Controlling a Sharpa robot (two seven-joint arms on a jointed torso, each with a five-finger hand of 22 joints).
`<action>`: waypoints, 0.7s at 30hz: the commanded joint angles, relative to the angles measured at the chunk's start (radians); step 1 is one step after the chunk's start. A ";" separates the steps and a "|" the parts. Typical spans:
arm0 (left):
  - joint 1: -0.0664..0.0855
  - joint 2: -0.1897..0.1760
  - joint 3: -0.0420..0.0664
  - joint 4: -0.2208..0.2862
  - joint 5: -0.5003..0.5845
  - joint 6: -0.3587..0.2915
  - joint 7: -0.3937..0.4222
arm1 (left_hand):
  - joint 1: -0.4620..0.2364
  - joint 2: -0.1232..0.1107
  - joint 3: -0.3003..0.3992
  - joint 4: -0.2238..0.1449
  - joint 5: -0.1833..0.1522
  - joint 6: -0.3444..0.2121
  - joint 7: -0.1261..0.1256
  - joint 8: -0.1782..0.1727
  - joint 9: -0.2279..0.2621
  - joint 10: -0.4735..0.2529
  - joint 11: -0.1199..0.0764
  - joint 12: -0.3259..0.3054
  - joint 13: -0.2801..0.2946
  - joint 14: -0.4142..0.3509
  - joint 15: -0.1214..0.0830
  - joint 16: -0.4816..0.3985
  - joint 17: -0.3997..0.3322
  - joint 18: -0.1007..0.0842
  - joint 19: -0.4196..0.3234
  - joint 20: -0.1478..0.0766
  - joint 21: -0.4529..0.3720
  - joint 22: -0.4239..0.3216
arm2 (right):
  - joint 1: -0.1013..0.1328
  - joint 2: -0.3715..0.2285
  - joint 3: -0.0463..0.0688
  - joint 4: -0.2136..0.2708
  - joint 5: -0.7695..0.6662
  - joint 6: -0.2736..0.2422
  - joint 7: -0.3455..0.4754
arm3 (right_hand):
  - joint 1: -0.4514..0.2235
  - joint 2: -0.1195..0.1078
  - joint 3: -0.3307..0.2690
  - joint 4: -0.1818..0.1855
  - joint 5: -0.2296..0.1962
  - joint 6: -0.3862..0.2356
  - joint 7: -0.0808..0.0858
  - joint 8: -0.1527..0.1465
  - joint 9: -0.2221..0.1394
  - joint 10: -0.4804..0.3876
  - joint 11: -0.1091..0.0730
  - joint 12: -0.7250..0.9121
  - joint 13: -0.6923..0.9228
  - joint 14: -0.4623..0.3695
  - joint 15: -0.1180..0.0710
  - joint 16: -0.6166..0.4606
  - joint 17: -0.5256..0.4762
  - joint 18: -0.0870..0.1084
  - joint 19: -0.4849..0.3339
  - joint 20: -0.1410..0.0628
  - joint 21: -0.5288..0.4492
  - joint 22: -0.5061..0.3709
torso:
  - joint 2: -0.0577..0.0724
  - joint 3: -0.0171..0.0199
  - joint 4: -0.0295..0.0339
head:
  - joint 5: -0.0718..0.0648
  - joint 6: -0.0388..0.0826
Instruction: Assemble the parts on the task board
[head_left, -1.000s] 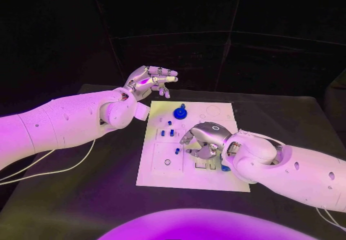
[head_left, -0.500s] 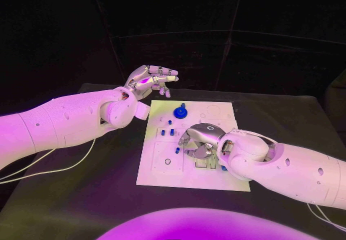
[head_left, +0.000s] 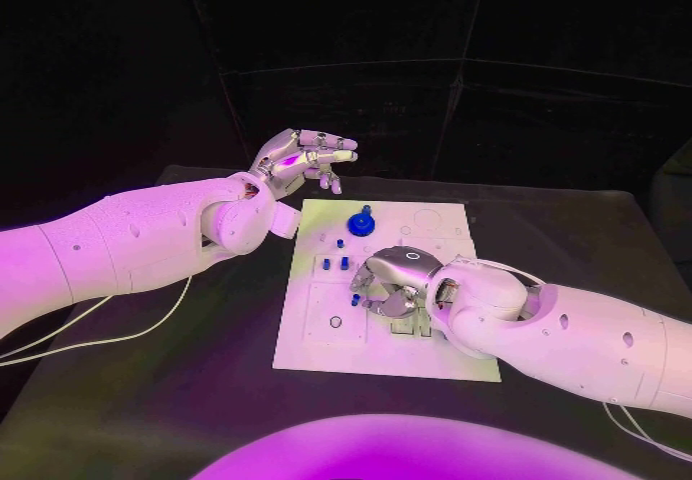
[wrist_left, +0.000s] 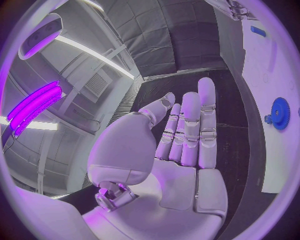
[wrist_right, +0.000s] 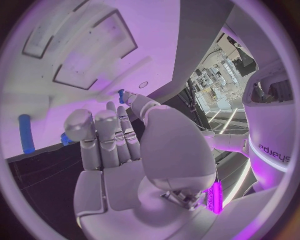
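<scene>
right hand (head_left: 400, 283) is low over the middle of the task board (head_left: 329, 345), fingers curled down toward the small blue parts (head_left: 333, 265) around it; can't tell if anything is pinched, the thumb and index tips show beside a small blue part in the head view. in the right wrist view the fingers (wrist_right: 103, 135) lie close together, with a small blue piece (wrist_right: 122, 95) at one tip, contact unclear. a blue peg (wrist_right: 25, 134) lies on the board nearby. left hand (head_left: 300, 158) hangs above the desk (head_left: 173, 400) beyond the board's far left corner, fingers apart, holding nothing. blue gear (head_left: 361, 224) sits on the board's far half, well apart from the right hand. my read: step in hand is picking or seating a small part mid-board. to do it well: come straight down, pinch lightly, keep the wrist steady so neighbouring pieces aren't swept, confirm the part is upright before pressing.
</scene>
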 joint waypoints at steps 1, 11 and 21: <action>0.002 0.002 0.001 0.000 0.005 0.013 0.000 | -0.002 0.004 -0.004 -0.001 0.003 -0.006 0.000 0.004 0.001 -0.007 -0.003 0.002 0.001 -0.003 0.003 0.006 -0.001 0.014 0.004 0.002 -0.005 -0.001 | 0.001 0.005 0.000 -0.003 0.002 0.021 0.008 | 0.005 0.008 0.008 -0.001 0.006 -0.005 -0.002 -0.003 0.000 -0.002 0.001 -0.006 0.000 -0.002 0.006 -0.004 -0.001 -0.001 -0.002 0.007 -0.001 0.001 | -0.001 0.0000 0.0006 | 0.000 -0.001; 0.002 0.002 0.001 -0.001 0.005 0.014 -0.003 | 0.001 0.006 -0.004 -0.002 0.003 -0.006 0.000 0.006 0.002 -0.008 -0.003 0.004 0.002 -0.003 0.003 0.007 -0.002 0.014 0.005 0.002 -0.006 -0.002 | 0.001 0.012 0.000 -0.005 0.005 0.024 0.014 | 0.004 0.010 0.010 0.000 0.006 -0.003 -0.002 -0.002 0.001 0.001 0.001 -0.006 0.001 -0.002 0.006 -0.003 0.000 0.000 -0.002 0.007 -0.001 0.001 | 0.000 -0.0001 -0.0006 | 0.001 -0.003; 0.002 0.003 0.001 -0.002 0.005 0.016 -0.006 | 0.003 0.007 -0.005 -0.002 0.003 -0.007 0.000 0.006 0.002 -0.009 -0.003 0.005 0.002 -0.003 0.003 0.008 -0.003 0.014 0.005 0.002 -0.006 -0.002 | 0.000 0.019 0.000 0.002 0.009 0.033 0.019 | 0.003 0.012 0.013 -0.001 0.006 0.000 -0.002 -0.001 0.002 0.007 0.000 -0.005 0.001 0.000 0.005 0.004 0.006 -0.001 0.001 0.007 0.002 0.005 | -0.001 0.0000 -0.0003 | 0.000 -0.005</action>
